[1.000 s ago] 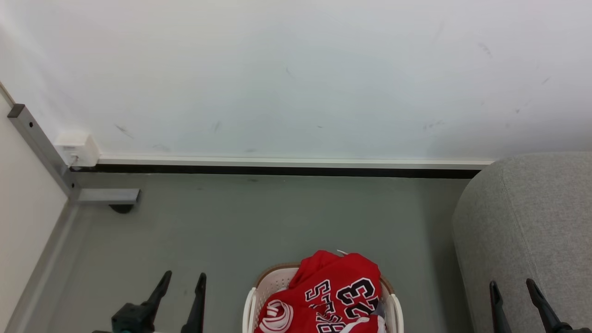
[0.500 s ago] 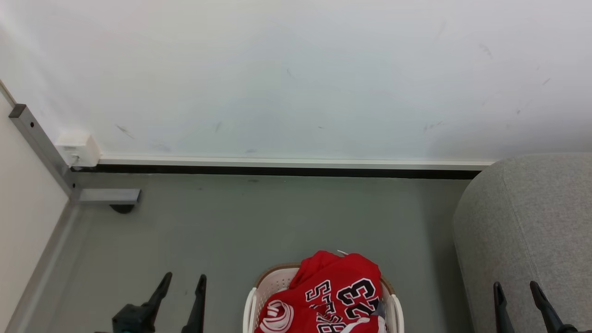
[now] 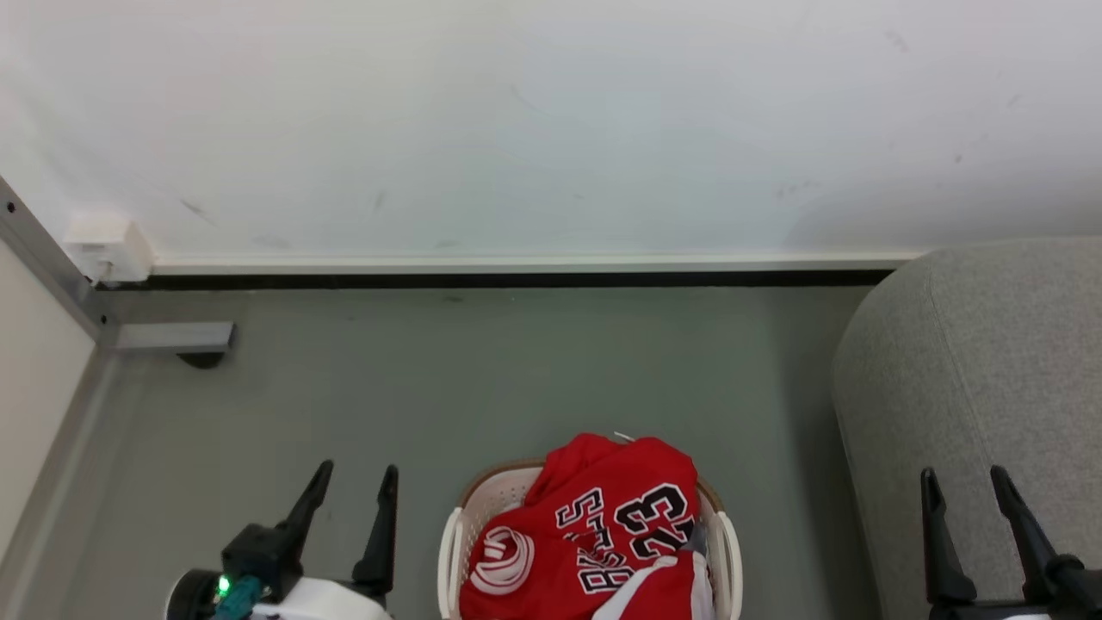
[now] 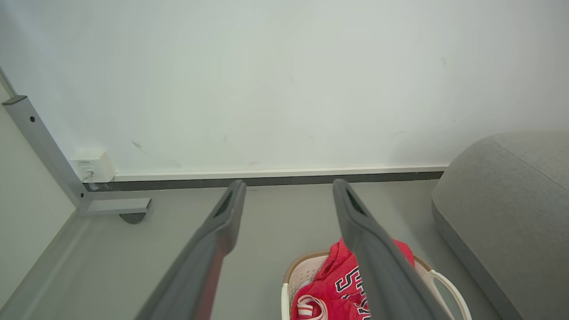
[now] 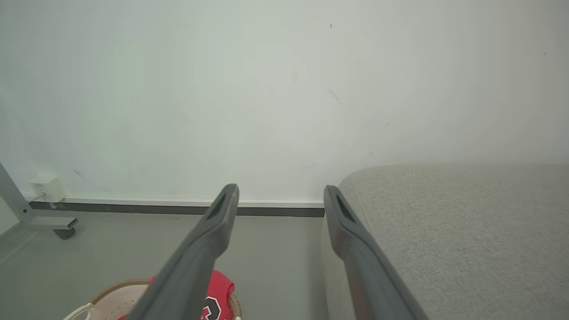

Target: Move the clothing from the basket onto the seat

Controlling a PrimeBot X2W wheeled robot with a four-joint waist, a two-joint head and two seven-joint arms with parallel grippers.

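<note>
Your floor is a plain grey-green sheet that runs back to a dark skirting strip at the foot of the far wall. Near you, about the middle, the basket stands on it, with floor showing on its left, right and far sides (its near part is cut off by the picture's edge). On the right the seat rests on the floor, close to the basket yet apart from it. At the far left a grey metal foot bar runs low over the floor, a dark caster under its right end.
</note>
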